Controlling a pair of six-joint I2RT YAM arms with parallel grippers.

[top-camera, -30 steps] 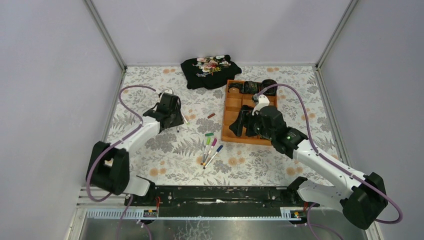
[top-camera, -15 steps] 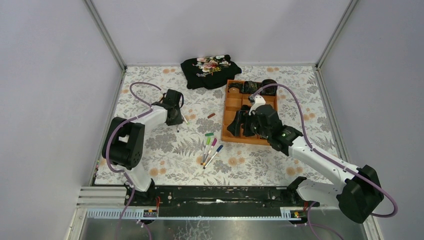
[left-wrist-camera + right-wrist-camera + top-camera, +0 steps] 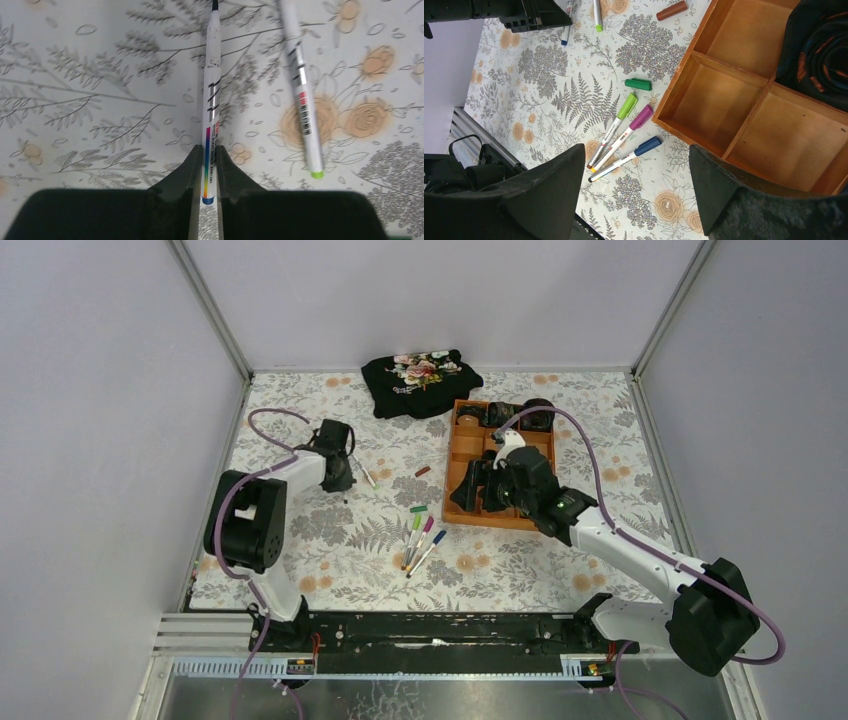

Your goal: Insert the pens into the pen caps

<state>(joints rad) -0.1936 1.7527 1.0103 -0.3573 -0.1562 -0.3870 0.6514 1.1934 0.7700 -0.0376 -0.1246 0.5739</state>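
One pen (image 3: 212,100) between fingers (image 3: 177,177), tip outward.

Desk (image 3: 340,540), floral-patterned; orange tray (image 3: 466,452), compartmented, dark items (image 3: 505,415) in far cells; black flower-printed cloth (image 3: 420,383), far edge.

- Table (image 3: 330,540), floral cover.
- Black cloth (image 3: 420,383) at far edge.
- Orange tray (image 3: 465,452), right of centre.
- Three capped pens (image 3: 421,538) side by side, mid-table.
- Green cap (image 3: 418,509), red cap (image 3: 423,471) nearby.
- Two bare pens (image 3: 301,85), left.
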